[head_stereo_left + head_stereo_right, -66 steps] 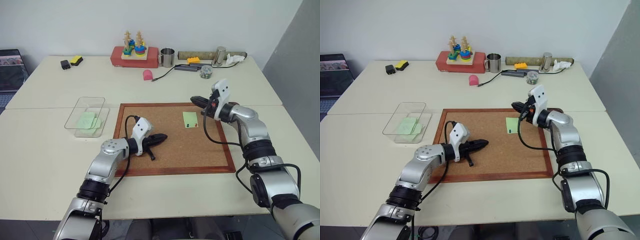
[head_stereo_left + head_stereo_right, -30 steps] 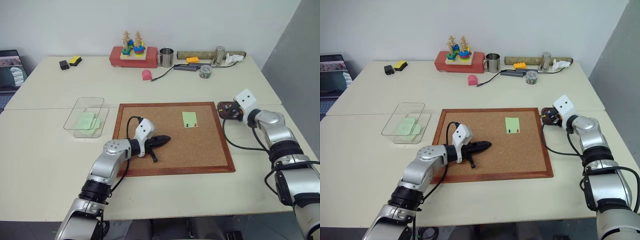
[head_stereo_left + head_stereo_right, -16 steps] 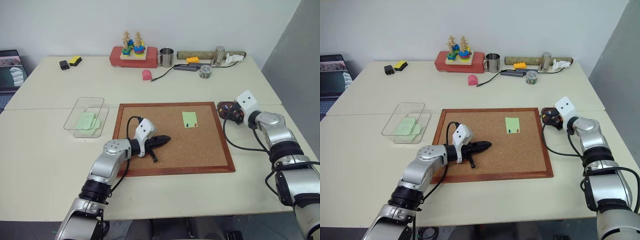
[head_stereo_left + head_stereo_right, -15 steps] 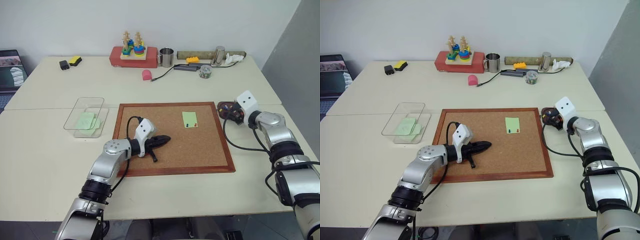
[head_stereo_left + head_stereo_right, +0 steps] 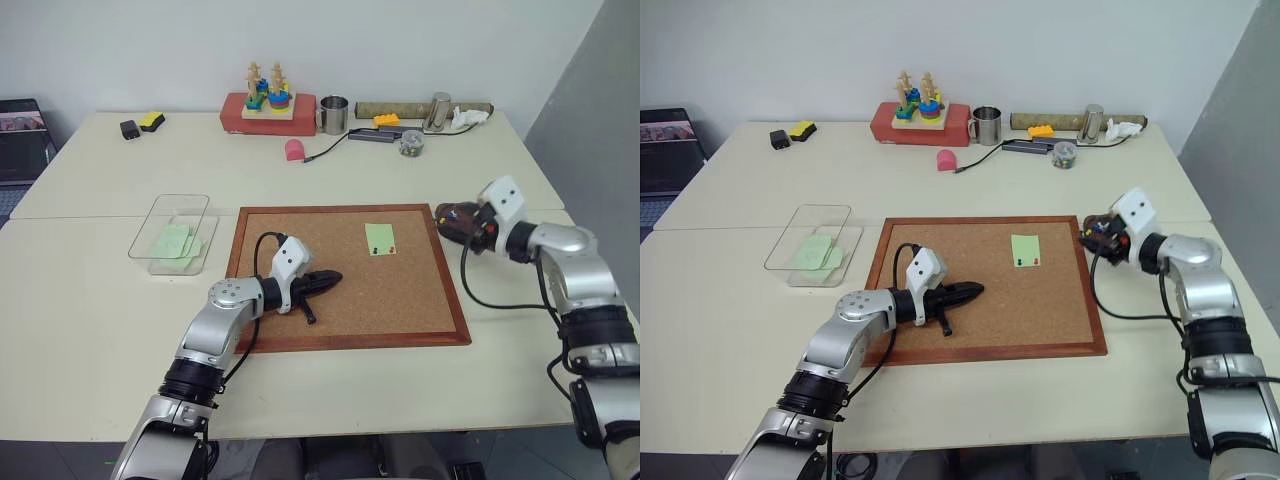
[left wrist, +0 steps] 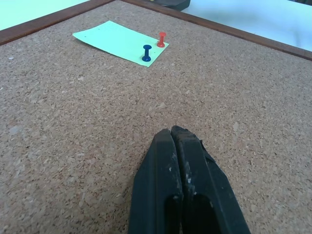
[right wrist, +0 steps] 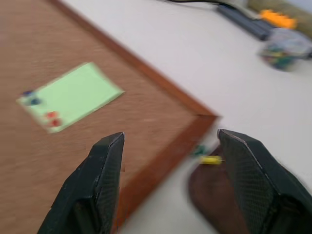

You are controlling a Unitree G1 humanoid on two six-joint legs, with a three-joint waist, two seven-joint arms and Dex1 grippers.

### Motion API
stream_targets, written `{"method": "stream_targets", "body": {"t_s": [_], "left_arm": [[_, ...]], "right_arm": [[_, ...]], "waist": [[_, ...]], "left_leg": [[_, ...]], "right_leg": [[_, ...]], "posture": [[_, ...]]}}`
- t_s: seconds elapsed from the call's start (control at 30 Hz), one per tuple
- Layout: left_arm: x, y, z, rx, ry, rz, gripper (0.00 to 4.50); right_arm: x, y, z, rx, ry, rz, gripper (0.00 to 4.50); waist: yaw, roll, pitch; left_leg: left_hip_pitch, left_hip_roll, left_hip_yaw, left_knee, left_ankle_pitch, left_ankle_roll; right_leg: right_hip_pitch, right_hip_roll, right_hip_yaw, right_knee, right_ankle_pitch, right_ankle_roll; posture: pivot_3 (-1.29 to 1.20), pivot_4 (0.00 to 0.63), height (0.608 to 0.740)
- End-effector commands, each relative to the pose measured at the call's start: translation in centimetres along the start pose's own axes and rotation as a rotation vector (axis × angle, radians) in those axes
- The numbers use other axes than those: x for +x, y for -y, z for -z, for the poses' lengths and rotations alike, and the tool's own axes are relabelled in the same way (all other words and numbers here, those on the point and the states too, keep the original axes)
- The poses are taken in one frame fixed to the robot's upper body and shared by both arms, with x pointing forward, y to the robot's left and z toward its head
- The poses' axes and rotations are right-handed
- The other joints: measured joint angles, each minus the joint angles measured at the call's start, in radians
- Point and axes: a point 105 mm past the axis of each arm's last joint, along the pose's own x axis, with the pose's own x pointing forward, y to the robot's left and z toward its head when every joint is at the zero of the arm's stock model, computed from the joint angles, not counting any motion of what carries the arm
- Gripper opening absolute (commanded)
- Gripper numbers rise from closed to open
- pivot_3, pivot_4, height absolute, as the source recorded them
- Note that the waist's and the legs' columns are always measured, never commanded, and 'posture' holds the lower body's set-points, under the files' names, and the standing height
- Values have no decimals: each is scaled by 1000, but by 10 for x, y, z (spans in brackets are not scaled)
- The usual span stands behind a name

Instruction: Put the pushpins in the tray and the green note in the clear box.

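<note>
Cork fills the middle of the head views: a framed cork board lies on the pale worktop, and the green note is pinned near its upper right, held by two pushpins, one blue and one red, along one edge. The tray sits just off the board's upper right corner, largely behind the right gripper, whose jaws stand wide apart with nothing between them. In the right wrist view a yellow pin and a green speck show at the tray's rim. The left gripper rests low over the board's left centre, jaws pressed shut and empty. The clear box stands at centre left, off the board, with pale green slips already inside.

Pin removal appears to be the step in hand, with the note's two pins next. That calls for the right gripper to cross to the note, pinch one small head and pull it straight out.

How many pins the tray holds cannot be made out, and the right wrist view is blurred.
</note>
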Motion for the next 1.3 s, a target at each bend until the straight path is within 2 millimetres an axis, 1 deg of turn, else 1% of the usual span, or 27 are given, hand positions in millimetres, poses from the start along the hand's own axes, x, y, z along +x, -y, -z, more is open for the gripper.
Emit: {"method": "stream_targets", "body": {"t_s": [0.03,0.13,0.2,0.33,0.47,0.53,0.57,0.67,0.7,0.8,0.97,1.0,1.17,1.3], "left_arm": [[4,3,-4,19,10,27,0],[4,2,-4,19,8,29,0],[4,2,-4,19,7,30,0],[4,2,-4,20,8,32,0],[4,2,-4,20,9,32,0],[3,2,-4,19,8,31,0],[3,2,-4,18,7,31,0],[2,2,-3,17,6,30,0],[2,2,-3,17,6,30,0],[2,2,-4,18,6,30,0],[2,3,-4,18,6,29,0],[2,3,-3,17,6,29,0],[2,3,-3,16,5,27,0],[2,3,-2,15,3,28,0]], "right_arm": [[11,-17,-17,-9,78,-28,3195],[23,-29,-14,1,79,-53,3195],[31,-35,-13,12,82,-59,3195],[42,-39,-6,25,75,-58,3195],[46,-40,-1,24,73,-56,3195],[46,-40,1,22,69,-58,2818],[47,-41,2,21,67,-59,2706],[48,-40,3,20,71,-56,1990],[48,-40,3,20,74,-57,1822],[52,-41,2,21,80,-60,1045],[54,-42,3,22,80,-66,118],[54,-43,4,22,81,-67,46],[52,-43,3,17,83,-76,46],[47,-42,-8,28,129,-82,46]], "waist": [[-1,0,0],[0,0,0],[0,0,0],[0,0,0],[-1,0,0],[-1,0,0],[-1,0,0],[-1,0,0],[-1,0,0],[-1,0,0],[-2,0,0],[-2,0,0],[-1,0,0],[-1,0,0]], "left_leg": [[0,0,0,0,0,0],[0,0,0,0,0,0],[0,0,0,0,0,0],[0,0,0,0,0,0],[0,0,0,0,0,0],[0,0,0,0,0,0],[0,0,0,0,0,0],[0,0,0,0,0,0],[0,0,0,0,0,0],[0,0,0,0,0,0],[0,0,0,0,0,0],[0,0,0,0,0,0],[0,0,-1,0,0,0],[0,0,-1,0,0,0]], "right_leg": [[0,0,0,0,0,0],[0,0,0,0,0,0],[0,0,0,0,0,0],[0,0,0,0,0,0],[0,0,0,0,0,0],[0,0,0,0,0,0],[0,0,0,0,0,0],[0,0,-1,0,0,0],[0,0,0,0,0,0],[0,0,0,0,0,0],[0,0,-1,0,0,0],[0,0,0,0,0,0],[0,0,-1,0,0,0],[0,0,-1,0,0,0]], "posture": [[0,150,740],[0,150,740],[0,150,740],[0,150,740],[0,150,740],[0,150,740],[0,150,740],[0,150,740],[0,150,740],[0,150,740],[0,150,740],[0,150,740],[0,150,740],[0,150,740]]}}
